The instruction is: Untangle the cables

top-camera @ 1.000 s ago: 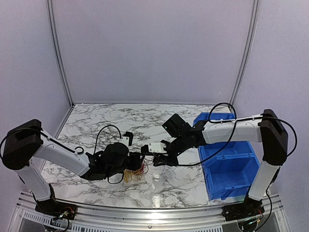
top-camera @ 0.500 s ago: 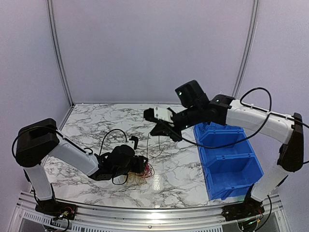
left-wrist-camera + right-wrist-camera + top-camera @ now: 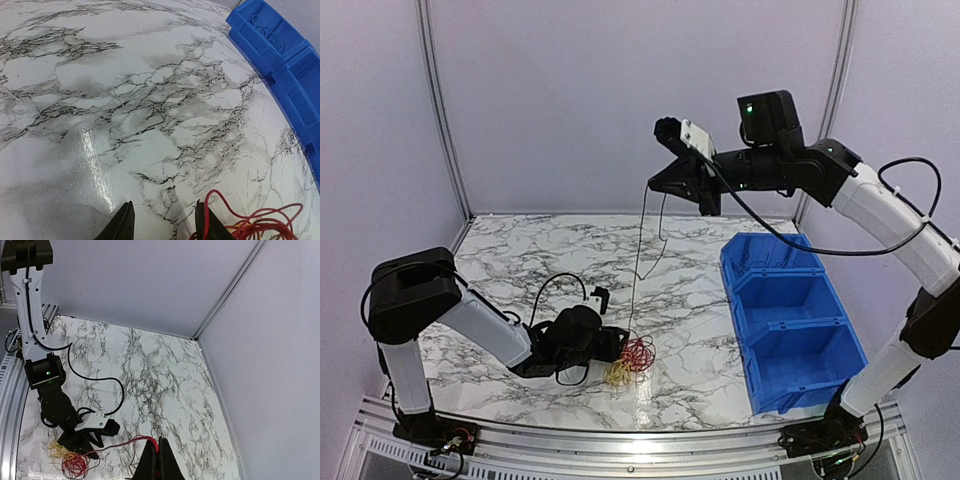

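You are looking down from above and behind; the left wrist is skimming the table (image 3: pixel 150 100), the right wrist is peering from high, both probably sharing the cables (image 3: pixel 252 220).

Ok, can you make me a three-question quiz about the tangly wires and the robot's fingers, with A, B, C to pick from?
1. Where is the tangle of cables?
A) on the table beside the left fingers
B) inside the blue bin
C) stuck on the back wall

2. What colours are in it?
A) green and white
B) red and yellow
C) all pink

3. What are the right fingers doing?
A) spread wide open
B) lying on the table
C) shut on one cable, up high

Answers: 1 A, it lies on the marble by those fingers. 2 B, red and yellow loops show. 3 C, they pinch it far above the table.
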Robot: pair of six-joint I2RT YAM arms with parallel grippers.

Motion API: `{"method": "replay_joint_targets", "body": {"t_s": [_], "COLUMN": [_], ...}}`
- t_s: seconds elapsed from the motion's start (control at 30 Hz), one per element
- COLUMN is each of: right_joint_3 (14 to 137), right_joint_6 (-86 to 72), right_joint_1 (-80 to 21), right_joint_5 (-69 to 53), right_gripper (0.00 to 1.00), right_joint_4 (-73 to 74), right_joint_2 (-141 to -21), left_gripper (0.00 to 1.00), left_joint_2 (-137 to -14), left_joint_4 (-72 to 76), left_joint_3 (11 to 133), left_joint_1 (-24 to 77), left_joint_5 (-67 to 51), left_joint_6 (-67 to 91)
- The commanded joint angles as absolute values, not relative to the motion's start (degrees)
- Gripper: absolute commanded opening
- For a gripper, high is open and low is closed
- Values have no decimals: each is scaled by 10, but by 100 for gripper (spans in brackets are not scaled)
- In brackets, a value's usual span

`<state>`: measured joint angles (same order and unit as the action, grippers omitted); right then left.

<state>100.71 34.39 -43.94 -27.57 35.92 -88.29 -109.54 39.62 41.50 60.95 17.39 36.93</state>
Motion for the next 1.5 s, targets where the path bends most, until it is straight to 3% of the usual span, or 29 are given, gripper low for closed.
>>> {"method": "replay_joint_targets", "body": {"t_s": [0.0,0.5,0.6,0.9,1.1,1.27,1.47], "right_joint_3": [1105,1268,1244,1079,1046,1054,1065], "right_joint_6": [332,251,245,207,193,190,194], "right_joint_1": [-433,-343,-339,-340,-340,-344,-350], "right_joint_5": [-271,-333,-348,-391,-395,-400,-399], "right_gripper": [0,0,0,0,0,0,0], "right_joint_4": [355,349,343,277,259,262,268], "right_joint_2": [-862,-876,-873,-859,-876,-896,-899], "left_gripper": [42,41,42,57,59,60,62], "left_joint_2": [-1124,-1125,-1097,-879,-778,-780,-886], "left_joint_4": [369,370,370,380,404,411,408], "left_joint_3": [401,402,386,267,241,267,343], "left_joint_1": [608,608,608,626,675,689,669], "left_joint_5": [159,159,181,297,261,271,309], "left_joint_6": [370,366,362,261,134,103,129]}}
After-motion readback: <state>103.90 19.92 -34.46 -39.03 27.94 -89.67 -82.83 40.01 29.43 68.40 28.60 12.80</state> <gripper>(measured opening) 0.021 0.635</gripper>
